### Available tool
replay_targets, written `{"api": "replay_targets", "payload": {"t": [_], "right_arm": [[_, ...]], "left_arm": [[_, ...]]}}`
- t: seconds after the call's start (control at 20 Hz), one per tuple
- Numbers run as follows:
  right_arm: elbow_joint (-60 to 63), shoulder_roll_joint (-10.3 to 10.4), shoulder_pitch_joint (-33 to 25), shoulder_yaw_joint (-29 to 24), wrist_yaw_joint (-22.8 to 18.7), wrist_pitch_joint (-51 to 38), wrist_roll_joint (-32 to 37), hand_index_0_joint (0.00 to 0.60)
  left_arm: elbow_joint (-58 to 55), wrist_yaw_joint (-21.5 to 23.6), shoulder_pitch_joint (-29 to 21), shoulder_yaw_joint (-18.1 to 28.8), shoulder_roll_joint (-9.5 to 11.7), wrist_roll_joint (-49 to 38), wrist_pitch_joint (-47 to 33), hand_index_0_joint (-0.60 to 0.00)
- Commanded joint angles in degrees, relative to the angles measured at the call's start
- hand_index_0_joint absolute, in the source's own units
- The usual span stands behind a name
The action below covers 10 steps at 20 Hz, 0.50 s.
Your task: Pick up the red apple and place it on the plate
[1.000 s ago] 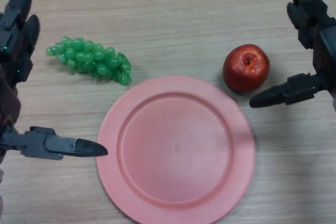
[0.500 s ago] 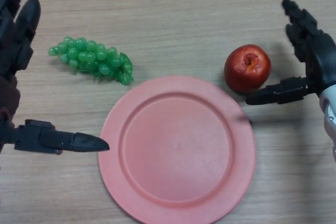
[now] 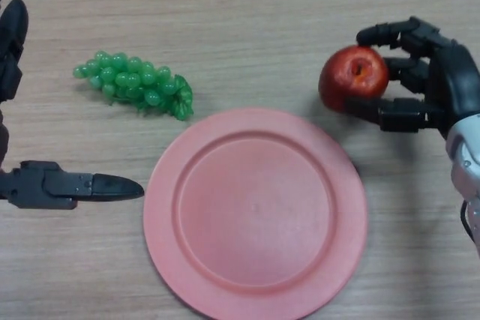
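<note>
Beyond the plate's upper right rim, round glossy red apple (image 3: pixel 353 79) clasped by curled fingers and thumb of black right hand (image 3: pixel 426 80), flat round pink plastic plate (image 3: pixel 255 215) on pale wood-grain bench (image 3: pixel 247 13), green plastic grape bunch (image 3: pixel 135 85) upper left, left hand (image 3: pixel 45 185) spread at left edge.

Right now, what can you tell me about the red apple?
The red apple is round, shiny and deep red, with a yellowish patch around its dimple, which faces up and slightly sideways. It sits just past the pink plate's far right edge, not on it. The right hand curls around it, fingers on its far side and thumb on its near side. Whether it touches the table can't be seen.
</note>
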Motion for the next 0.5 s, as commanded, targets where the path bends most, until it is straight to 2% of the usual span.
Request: {"api": "replay_targets", "payload": {"t": [0.05,0.35,0.5], "right_arm": [[-9.77,-1.39,-0.68,-2.91,-2.19,-1.92,4.78,0.6],[-30.97,3.06,10.16,2.56,-0.81,7.37,0.22,0.6],[-38.39,4.15,15.56,6.21,-1.6,8.18,-2.08,0.6]], "left_arm": [[-2.69,0.32,-1.21,3.19,1.9,2.32,-4.87,0.0],[-0.71,0.36,-2.83,3.34,2.96,1.85,-5.78,0.0],[2.77,0.91,-3.53,2.67,3.32,2.17,-8.34,0.0]]}}
